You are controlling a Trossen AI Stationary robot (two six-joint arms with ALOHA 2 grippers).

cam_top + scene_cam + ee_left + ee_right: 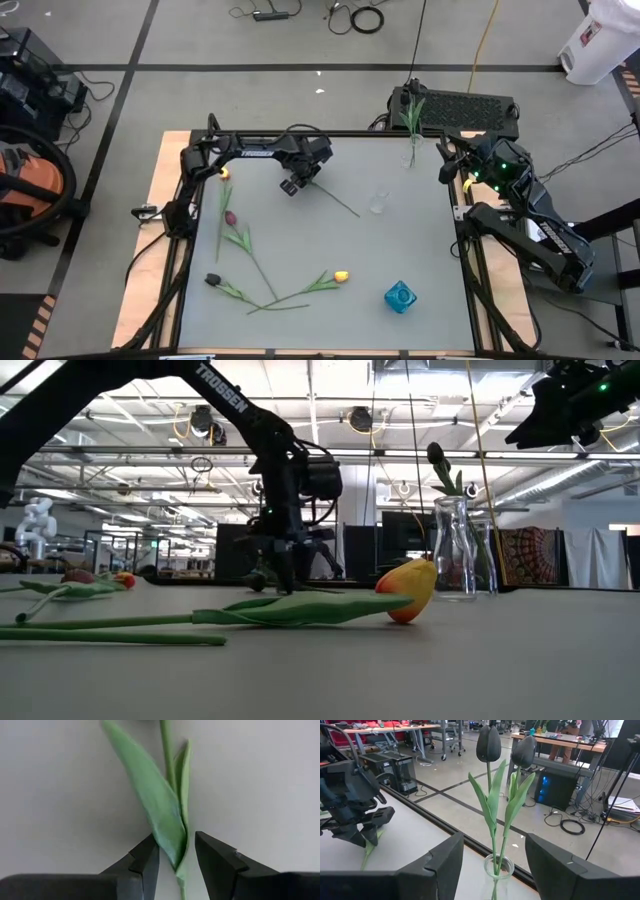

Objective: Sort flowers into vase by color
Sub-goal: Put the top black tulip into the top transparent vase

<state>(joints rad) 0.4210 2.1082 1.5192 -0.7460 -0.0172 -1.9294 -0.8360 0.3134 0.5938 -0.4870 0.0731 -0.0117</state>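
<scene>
My left gripper (pixel 297 184) (pixel 175 842) is down at the table's far middle, open. Its fingers stand on either side of a green leaf base (pixel 176 840) of a tulip lying flat. That tulip's stem (pixel 340 203) runs toward the right, and its head is hidden under the gripper. My right gripper (pixel 447 165) (pixel 494 840) hangs open near the far right, above a clear vase (pixel 498 865) (pixel 411 152) holding two dark tulips (pixel 488 742). On the near left lie a yellow tulip (pixel 224 172), a pink one (pixel 231 217), a dark one (pixel 212 279) and a yellow-orange one (pixel 341 276). My left gripper comes from above, pointing down, with one finger on each side of the lying tulip where leaf and stem meet (pixel 179 865). The left finger (pixel 147 860) sits right at the leaf's edge. I cannot tell whether it touches.
A second clear vase (pixel 378 202) stands empty right of my left gripper. A blue vase (pixel 400 296) stands near the table's near right. A dark keyboard-like box (pixel 465 108) lies beyond the far edge. Bare grey surface lies in the middle.
</scene>
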